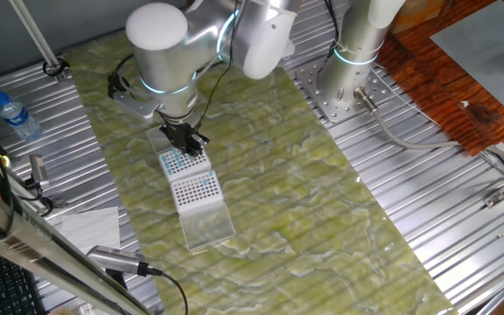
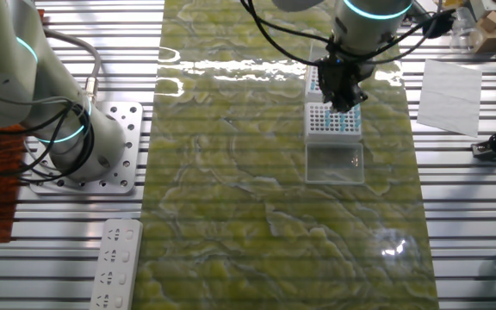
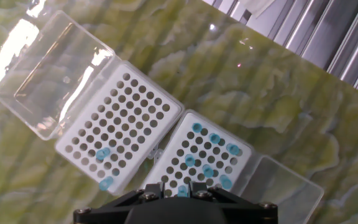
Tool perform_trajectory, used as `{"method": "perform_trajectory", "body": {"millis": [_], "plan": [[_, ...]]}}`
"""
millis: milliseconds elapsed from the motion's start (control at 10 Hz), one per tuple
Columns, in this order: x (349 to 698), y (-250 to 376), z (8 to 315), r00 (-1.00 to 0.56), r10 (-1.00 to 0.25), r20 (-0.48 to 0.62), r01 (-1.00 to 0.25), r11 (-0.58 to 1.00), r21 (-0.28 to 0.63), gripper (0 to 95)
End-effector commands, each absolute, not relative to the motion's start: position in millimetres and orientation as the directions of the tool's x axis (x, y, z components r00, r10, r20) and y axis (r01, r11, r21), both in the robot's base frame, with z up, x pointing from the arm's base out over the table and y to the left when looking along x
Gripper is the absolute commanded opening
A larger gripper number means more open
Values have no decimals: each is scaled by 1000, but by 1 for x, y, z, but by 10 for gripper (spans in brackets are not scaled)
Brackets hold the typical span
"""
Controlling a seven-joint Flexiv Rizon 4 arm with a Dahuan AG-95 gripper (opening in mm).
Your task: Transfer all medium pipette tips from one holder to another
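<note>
In the one fixed view, my gripper (image 1: pixel 186 140) hangs low over the far one of two white tip racks that sit end to end on the green marbled mat (image 1: pixel 322 192). The far rack (image 1: pixel 180 161) shows light-blue dots, the medium pipette tips (image 1: pixel 177 162), just beneath my fingers. The near rack (image 1: pixel 196 188) touches it and shows mostly dark holes. A clear lid (image 1: pixel 208 226) lies open flat at its near end. A water bottle (image 1: pixel 14 116) lies on the ribbed table at the left.

In the other fixed view, I stand over the same pair near the mat's right side. My fingers cover the joint between the two racks, and blue tips show in the rack nearer this camera. Its clear lid lies flat just beyond it, toward the bottom. My own arm's base (image 2: pixel 84 146) is bolted down well to the left.

In the hand view, my finger ends sit at the bottom edge, close together, with a blue-topped tip seen between them; whether they grip it I cannot tell. The right rack (image 3: pixel 197 155) holds a scattered handful of blue tips. The left rack (image 3: pixel 120 130) holds two, in its near corner. Each rack has a clear lid hinged open on its outer side.
</note>
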State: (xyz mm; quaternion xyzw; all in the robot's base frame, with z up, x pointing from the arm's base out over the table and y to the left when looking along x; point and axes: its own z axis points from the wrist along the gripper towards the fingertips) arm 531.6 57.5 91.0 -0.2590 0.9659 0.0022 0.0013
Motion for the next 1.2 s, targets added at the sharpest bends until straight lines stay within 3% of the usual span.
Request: {"method": "perform_trajectory", "body": {"millis": [100,700,800,1200], "plan": [[535,56,85,-859,-512,-14,-512,859,0,190],[534,53,74,-850,-526,-33,-526,850,-8,190],[532,53,73,-848,-528,-30,-528,849,-10,0],[530,52,78,-842,-540,-7,-540,842,0,0]]}}
